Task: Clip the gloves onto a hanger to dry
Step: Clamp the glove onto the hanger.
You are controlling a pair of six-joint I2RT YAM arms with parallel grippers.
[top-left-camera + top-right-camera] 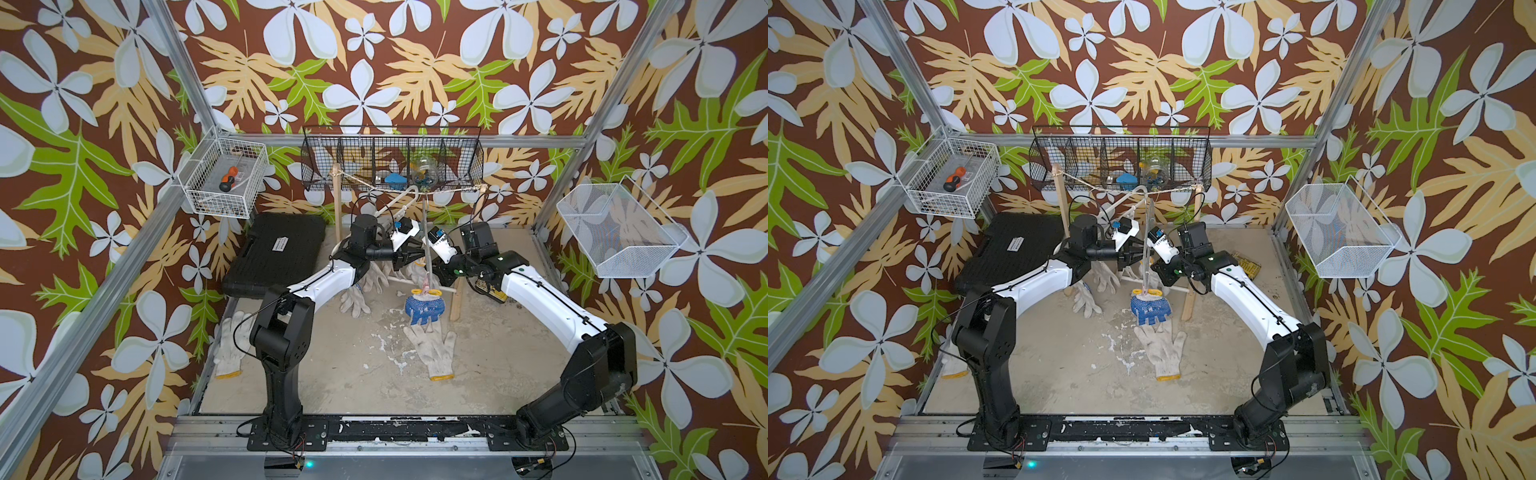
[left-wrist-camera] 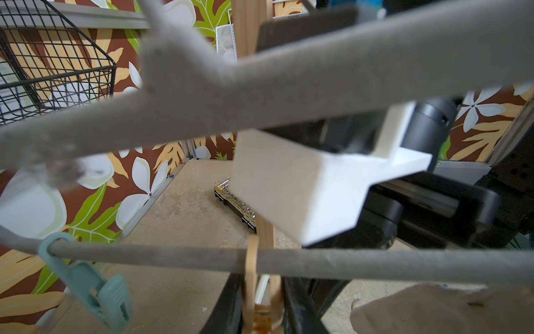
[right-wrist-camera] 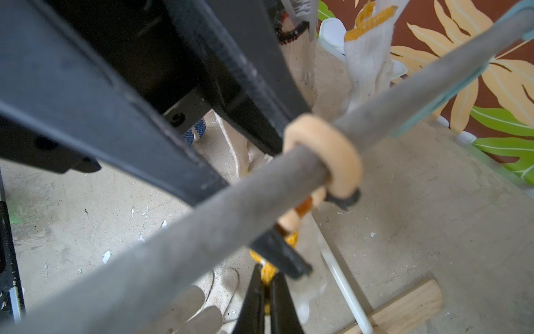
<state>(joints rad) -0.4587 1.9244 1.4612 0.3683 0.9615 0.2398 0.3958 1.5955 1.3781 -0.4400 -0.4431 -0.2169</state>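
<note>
Counter (image 1: 353,374), beige and scuffed, spreads under the grey hanger (image 2: 289,86), closed in by brown floral walls (image 1: 374,62). White gloves (image 1: 434,351) lie on it below and beside the hanger; a black case (image 1: 274,253) sits off to one side. My left pincer (image 2: 261,312) squeezes a tan clip (image 3: 323,162) on the hanger's bar, which crosses my view. My right pincer (image 3: 265,300), closed tight, pinches the yellow cuff of the blue-dotted glove (image 1: 426,309) hanging under the hanger.

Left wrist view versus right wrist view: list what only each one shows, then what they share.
Only the left wrist view: the black wire basket and a yellow-and-clear case. Only the right wrist view: the right gripper shut on yellow glove trim, plus a blue-dotted glove patch. Both: the grey hanger bar and the peach clip ringing it.
</note>
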